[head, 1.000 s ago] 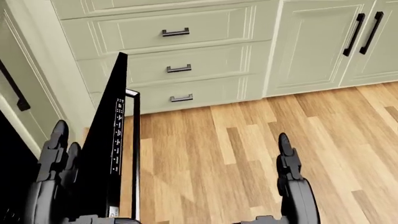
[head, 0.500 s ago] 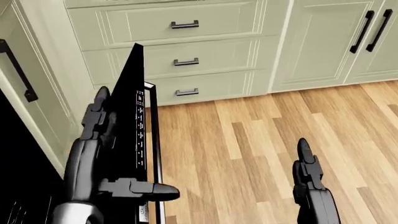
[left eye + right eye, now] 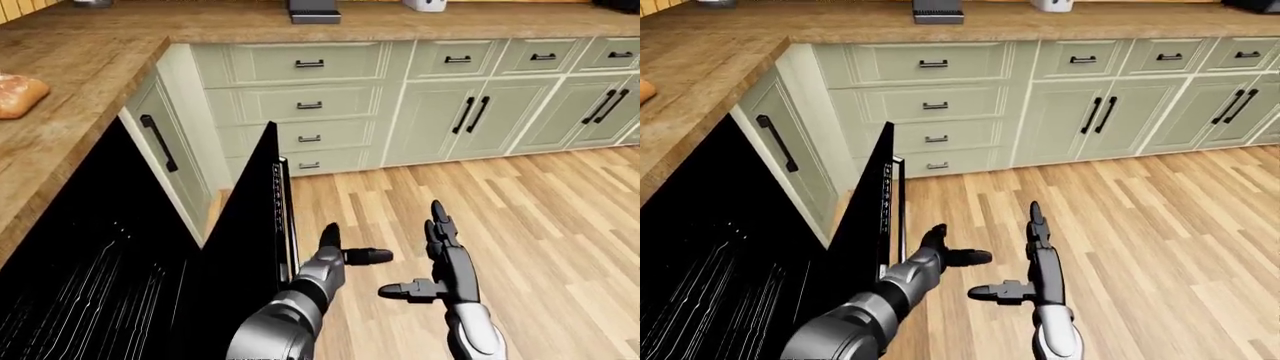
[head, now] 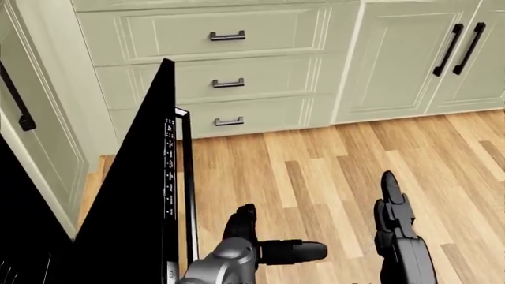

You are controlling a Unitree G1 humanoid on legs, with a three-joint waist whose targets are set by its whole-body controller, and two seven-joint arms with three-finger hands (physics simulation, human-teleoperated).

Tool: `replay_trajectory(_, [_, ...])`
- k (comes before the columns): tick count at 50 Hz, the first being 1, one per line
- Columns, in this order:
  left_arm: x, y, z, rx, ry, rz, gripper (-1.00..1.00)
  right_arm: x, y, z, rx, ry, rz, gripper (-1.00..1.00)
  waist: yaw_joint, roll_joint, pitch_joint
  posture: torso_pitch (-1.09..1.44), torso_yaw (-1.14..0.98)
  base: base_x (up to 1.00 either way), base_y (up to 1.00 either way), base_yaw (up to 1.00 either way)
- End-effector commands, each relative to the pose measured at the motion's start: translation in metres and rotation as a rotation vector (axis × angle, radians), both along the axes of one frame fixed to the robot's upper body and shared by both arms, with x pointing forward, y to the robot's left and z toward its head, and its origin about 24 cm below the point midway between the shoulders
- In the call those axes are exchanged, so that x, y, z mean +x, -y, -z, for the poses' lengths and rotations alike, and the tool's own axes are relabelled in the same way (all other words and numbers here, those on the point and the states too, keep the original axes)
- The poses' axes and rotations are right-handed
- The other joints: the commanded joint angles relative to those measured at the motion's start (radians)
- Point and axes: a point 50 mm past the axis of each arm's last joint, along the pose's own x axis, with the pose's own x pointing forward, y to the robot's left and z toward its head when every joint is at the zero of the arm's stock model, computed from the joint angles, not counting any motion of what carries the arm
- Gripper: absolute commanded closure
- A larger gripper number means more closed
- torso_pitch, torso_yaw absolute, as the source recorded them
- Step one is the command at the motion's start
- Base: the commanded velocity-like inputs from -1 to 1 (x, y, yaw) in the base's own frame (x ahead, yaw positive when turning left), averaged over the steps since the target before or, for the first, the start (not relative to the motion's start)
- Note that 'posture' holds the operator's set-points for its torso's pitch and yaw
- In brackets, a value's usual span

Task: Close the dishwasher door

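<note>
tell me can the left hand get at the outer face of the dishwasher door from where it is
Probably yes. The left hand hangs open beside the dishwasher door, on its handle side, with only bare floor around; the right hand stands clear.

The bread loaf (image 3: 18,94) is cut by the left-eye view's left edge; the dishwasher door (image 3: 240,255) runs off its bottom.

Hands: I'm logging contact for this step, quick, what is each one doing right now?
Left hand: open, fingers spread beside the dishwasher door, holding nothing.
Right hand: open, over the floor, holding nothing.
</note>
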Motion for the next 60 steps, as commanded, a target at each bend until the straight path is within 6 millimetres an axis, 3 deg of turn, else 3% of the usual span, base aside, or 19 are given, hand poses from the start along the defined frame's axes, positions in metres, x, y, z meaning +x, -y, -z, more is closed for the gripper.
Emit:
replay_trajectory(1, [0.016, 0.001, -0.022, -0.027, 0.072, -0.026, -1.00, 0.002, -0.001, -0.012, -0.010, 0.076, -0.004, -1.00, 0.000, -0.003, -0.024, 0.00, 0.00, 0.00, 0.00, 0.00])
replay_trajectory(8, [0.004, 0.008, -0.012, -0.075, -0.132, -0.057, -1.00, 0.001, -0.001, -0.014, -0.011, 0.080, -0.006, -1.00, -0.001, 0.001, -0.020, 0.00, 0.00, 0.00, 0.00, 0.00])
replay_trajectory(24, [-0.003, -0.022, 0.007, 0.133, -0.167, -0.206, -1.00, -0.005, 0.001, -0.017, -0.009, 0.093, -0.005, -1.00, -0.004, 0.006, -0.011, 0.00, 0.00, 0.00, 0.00, 0.00])
replay_trajectory(47, [0.019, -0.066, -0.011, 0.333, -0.089, -0.446, -1.00, -0.002, 0.000, -0.017, -0.007, 0.095, -0.007, -1.00, -0.015, 0.007, -0.015, 0.00, 0.00, 0.00, 0.00, 0.00])
replay_trajectory(60, [0.022, -0.078, -0.019, 0.404, -0.089, -0.565, -1.00, -0.004, 0.000, -0.018, -0.007, 0.100, -0.007, -1.00, -0.023, 0.009, -0.014, 0.00, 0.00, 0.00, 0.00, 0.00])
